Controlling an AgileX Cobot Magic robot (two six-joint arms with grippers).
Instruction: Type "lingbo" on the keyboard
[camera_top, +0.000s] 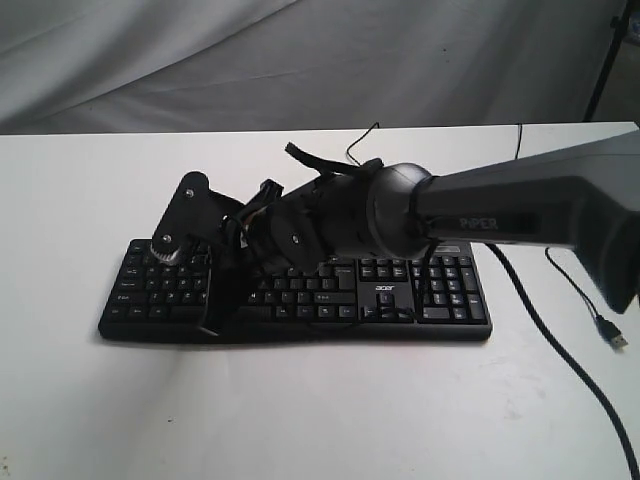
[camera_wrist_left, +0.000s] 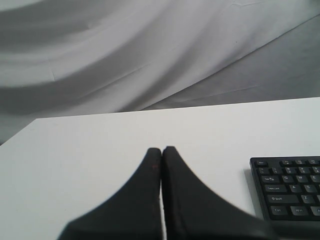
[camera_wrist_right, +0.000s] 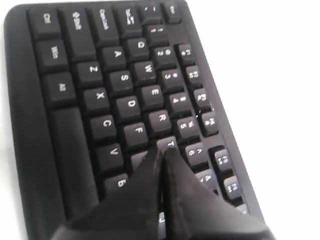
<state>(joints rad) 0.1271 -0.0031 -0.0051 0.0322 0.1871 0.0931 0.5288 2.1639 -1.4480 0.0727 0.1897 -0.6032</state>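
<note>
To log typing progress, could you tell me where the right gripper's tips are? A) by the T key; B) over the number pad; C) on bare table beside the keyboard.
A: the right gripper, shut, has its tips at the T key of the keyboard.

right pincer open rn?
No, the right pincer has its two fingers closed flat against each other, with its tip over the keyboard.

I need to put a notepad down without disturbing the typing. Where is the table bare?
The white table is bare in the strip between the wide black keyboard and the camera-side edge, and at the far left corner. Crowded: the right hand and its grey arm cover the keyboard's middle, and black cables trail across the right side.
</note>
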